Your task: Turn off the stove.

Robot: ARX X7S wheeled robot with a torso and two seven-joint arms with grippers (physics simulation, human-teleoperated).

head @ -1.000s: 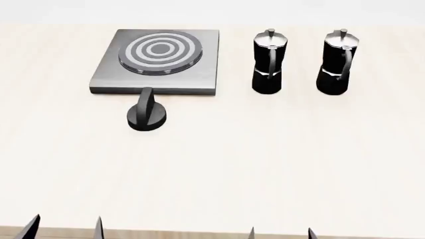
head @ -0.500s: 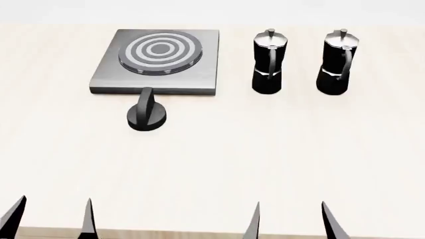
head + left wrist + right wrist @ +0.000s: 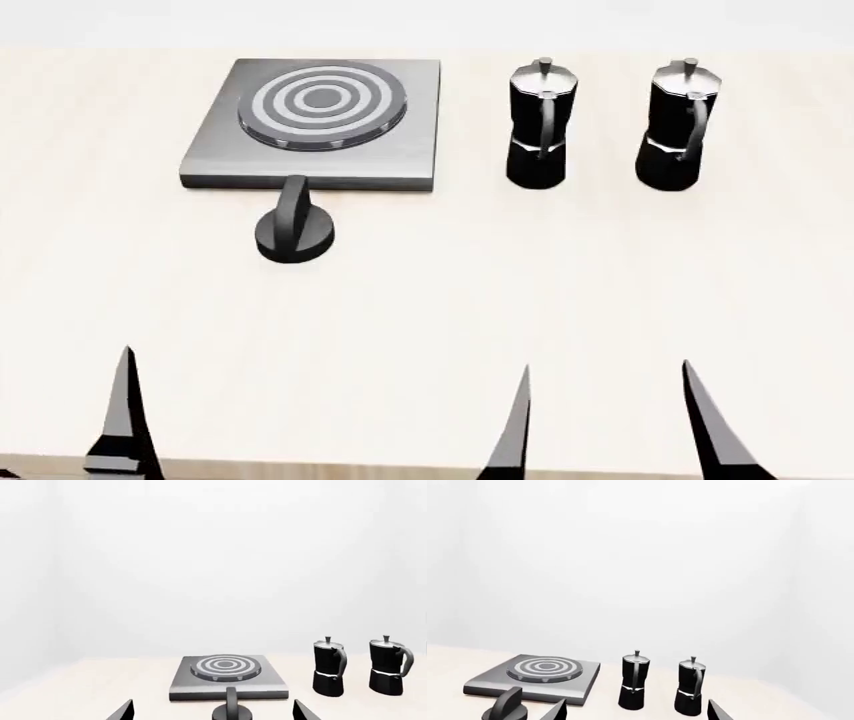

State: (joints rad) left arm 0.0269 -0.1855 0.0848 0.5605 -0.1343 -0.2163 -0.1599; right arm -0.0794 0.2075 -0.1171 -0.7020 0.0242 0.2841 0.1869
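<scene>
My left fingers (image 3: 127, 400) and right fingers (image 3: 707, 420) are both spread, holding nothing, above the table's (image 3: 534, 300) near edge. The stove (image 3: 314, 125) sits far left, its knob (image 3: 296, 232) just before its front edge. Bare table lies between; two pots (image 3: 541, 125) stand right of the stove.

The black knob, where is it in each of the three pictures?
Head view: the knob sits on the table just in front of the stove.
Left wrist view: knob at the bottom edge, centred before the stove.
Right wrist view: knob in the lower left corner.
Shared landmark: the stove's ringed burner.
</scene>
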